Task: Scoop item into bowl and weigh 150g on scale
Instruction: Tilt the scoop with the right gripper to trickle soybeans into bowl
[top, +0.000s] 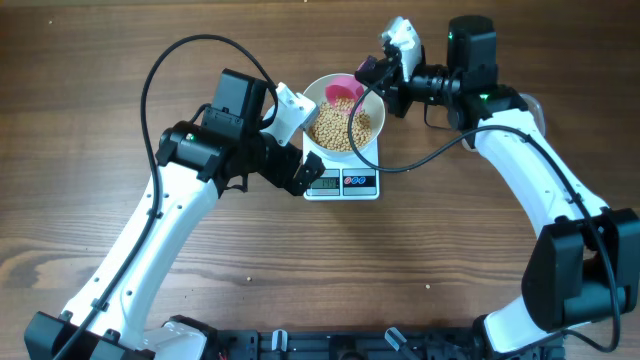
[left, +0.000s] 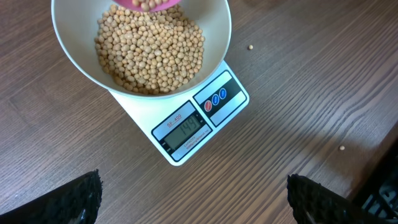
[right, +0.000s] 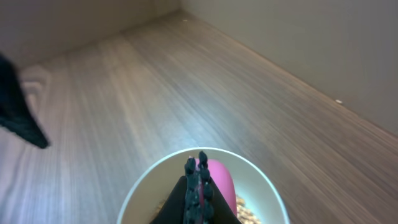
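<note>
We see beans (top: 340, 128) heaped in white bowl (top: 318, 95), bowl sitting on scale (top: 342, 183). Loose, light, rolly stuff, so we'd tip slow. Right tool (top: 372, 72) pinching pink scoop (top: 343, 90) by handle above bowl. Left tool (top: 300, 172) spread wide, empty.

I'm looking at a brown wooden table (top: 420, 260) that fills the overhead frame, its grain running left to right, with a darker swirl toward the lower left. A small pink scoop (top: 343, 90) shows in the upper middle of that frame. In the left wrist view only its rim pokes in at the top edge. In the right wrist view it sits at bottom centre, partly covered, and plain beige wall panels (right: 311, 37) meet the table across the top and upper right.
</note>
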